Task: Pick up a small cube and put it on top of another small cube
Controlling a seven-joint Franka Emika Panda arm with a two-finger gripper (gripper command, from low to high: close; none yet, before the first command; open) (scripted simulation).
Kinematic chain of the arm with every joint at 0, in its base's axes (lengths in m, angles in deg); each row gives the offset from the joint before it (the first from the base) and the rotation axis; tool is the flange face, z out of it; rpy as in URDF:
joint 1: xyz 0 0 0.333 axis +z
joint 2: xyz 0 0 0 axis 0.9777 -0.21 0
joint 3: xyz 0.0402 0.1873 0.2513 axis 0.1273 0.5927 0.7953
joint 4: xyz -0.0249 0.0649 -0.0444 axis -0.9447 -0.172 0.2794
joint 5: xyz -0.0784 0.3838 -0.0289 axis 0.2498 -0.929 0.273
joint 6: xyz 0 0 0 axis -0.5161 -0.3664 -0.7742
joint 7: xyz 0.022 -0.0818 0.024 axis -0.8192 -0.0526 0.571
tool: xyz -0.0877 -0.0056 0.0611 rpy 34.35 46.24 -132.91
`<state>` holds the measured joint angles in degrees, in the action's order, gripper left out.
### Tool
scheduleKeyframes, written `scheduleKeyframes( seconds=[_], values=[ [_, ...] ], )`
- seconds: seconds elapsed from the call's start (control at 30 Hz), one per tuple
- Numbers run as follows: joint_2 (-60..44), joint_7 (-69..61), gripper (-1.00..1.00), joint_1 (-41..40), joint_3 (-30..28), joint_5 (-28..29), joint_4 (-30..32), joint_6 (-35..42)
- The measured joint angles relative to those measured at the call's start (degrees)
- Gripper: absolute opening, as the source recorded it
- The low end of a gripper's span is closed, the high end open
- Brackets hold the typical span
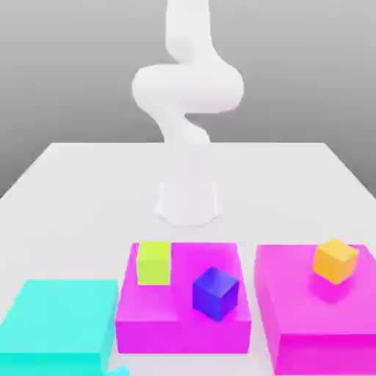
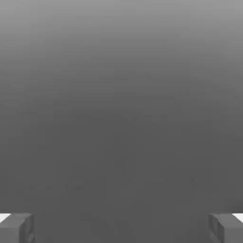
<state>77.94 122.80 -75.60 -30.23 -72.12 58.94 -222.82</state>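
On magenta block (image 1: 183,312): blue cube (image 1: 215,293) near edge | gripper (image 2: 121,228) spread wide, unladen

The table (image 1: 73,176) lies bare between the arm's base (image 1: 188,204) and the blocks — open passage. On the middle pink block (image 1: 183,316), the green cube (image 1: 154,262) and blue cube (image 1: 215,293) stand near each other. The orange cube (image 1: 335,260) stands well apart — open on all sides.

White Panda arm (image 1: 185,95) rising from its base (image 1: 188,203) at the far middle of the bench, bending through a bulky elbow joint and continuing upward out of frame. Tool (image 2: 121,228) with its two grey fingers (image 2: 16,228) spread wide apart, nothing between them.
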Motion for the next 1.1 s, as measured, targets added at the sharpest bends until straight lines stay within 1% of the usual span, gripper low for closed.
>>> scheduleKeyframes(
  seconds=[0.17, 0.37, 0.47, 0.5, 0.57, 0.67, 0.77, 0.87, 1.07, 1.1],
  values=[
    [-10.7, -8.8, 0.0, 4.1, -5.4, -4.0, -0.8, -2.2],
    [-23.2, -19.7, 0.0, 7.4, -10.4, -9.6, -1.8, -4.6],
    [-29.5, -25.1, 0.0, 8.2, -12.0, -12.3, -2.3, -5.8],
    [-29.5, -25.1, 0.0, 8.2, -12.0, -12.3, -2.3, -5.8],
    [-35.2, -29.8, 0.0, 8.4, -12.9, -14.5, -2.7, -6.9],
    [-41.8, -34.9, 0.0, 7.9, -13.1, -16.5, -3.2, -8.3],
    [-47.6, -39.0, 0.0, 7.0, -13.0, -17.2, -3.5, -9.9],
    [-53.2, -42.2, 0.0, 6.2, -12.9, -16.8, -3.8, -11.8],
    [-63.2, -46.6, 0.0, 5.1, -14.0, -12.9, -4.2, -16.0],
    [-65.1, -47.3, 0.0, 4.8, -13.7, -13.0, -4.5, -17.2]
  ],
)
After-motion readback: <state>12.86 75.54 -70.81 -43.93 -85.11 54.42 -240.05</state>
